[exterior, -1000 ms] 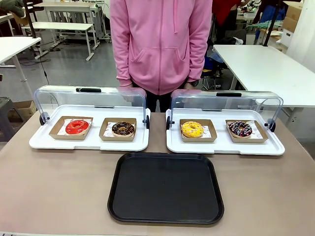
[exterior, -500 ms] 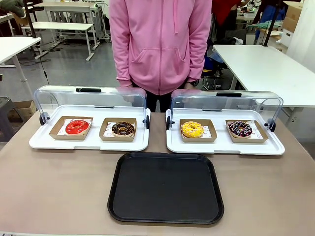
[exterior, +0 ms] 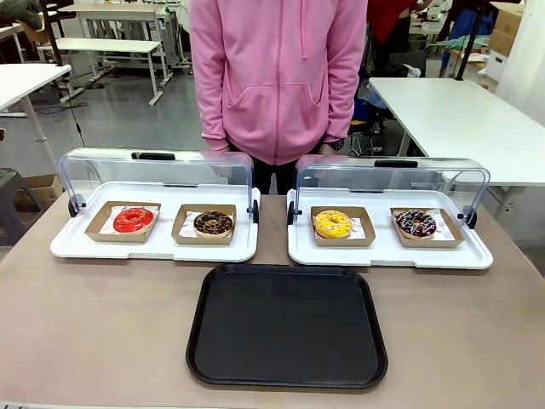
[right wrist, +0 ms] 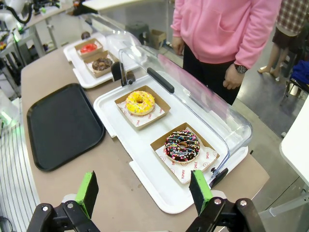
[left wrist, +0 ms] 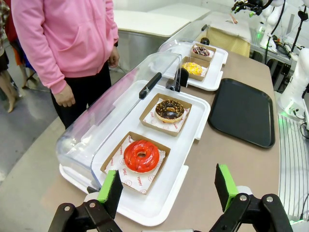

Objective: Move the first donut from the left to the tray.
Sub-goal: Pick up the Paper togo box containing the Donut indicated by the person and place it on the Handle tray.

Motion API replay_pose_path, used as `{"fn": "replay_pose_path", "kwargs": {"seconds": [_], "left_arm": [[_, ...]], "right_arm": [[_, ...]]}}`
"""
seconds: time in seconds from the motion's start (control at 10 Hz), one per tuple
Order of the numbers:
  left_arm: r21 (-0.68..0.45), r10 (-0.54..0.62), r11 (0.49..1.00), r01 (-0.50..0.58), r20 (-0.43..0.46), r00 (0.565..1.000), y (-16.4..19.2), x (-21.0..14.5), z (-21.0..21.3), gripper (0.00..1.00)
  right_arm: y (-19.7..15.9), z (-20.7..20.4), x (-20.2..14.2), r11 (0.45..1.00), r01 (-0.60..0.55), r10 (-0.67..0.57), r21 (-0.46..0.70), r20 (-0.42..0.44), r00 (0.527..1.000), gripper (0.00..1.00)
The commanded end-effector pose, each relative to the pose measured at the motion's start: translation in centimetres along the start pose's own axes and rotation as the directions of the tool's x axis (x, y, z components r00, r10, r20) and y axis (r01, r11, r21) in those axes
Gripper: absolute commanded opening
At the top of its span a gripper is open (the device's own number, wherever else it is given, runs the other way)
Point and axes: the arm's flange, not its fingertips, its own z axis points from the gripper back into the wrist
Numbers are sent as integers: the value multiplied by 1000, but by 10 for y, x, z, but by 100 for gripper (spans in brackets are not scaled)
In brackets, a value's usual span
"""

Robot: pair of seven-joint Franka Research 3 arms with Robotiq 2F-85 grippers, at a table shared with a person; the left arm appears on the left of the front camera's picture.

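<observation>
Four donuts (exterior: pixel 134 220) (exterior: pixel 213 223) (exterior: pixel 332 224) (exterior: pixel 415 223) in four cardboard holders (exterior: pixel 95 232), two lidded white trays (exterior: pixel 153 253) (exterior: pixel 392 260), one black tray (exterior: pixel 287 328), one person (exterior: pixel 278 77).

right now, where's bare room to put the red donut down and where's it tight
The whole black tray is bare, as is the table on either side. A narrow bare strip runs between the left white tray and the right white tray. It is tight on the left one, where the red donut sits close beside the chocolate donut.

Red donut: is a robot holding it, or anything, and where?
Nothing is held. The left gripper and right gripper show open, empty jaws; the red donut sits untouched.
</observation>
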Motion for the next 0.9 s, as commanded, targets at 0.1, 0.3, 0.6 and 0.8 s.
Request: {"fn": "replay_pose_path", "kwargs": {"seconds": [0.1,0.3,0.6,0.8], "left_arm": [[2,4,1000,-4,-7,1000,0,1,-1,100],[2,4,1000,-4,-7,1000,0,1,-1,100],[2,4,1000,-4,-7,1000,0,1,-1,100],[2,4,1000,-4,-7,1000,0,1,-1,100]], "right_arm": [[-1,-2,1,1000,-9,9,0,25,1000,100],[-1,-2,1,1000,-9,9,0,25,1000,100],[-1,-2,1,1000,-9,9,0,25,1000,100],[-1,-2,1,1000,-9,9,0,25,1000,100]]}}
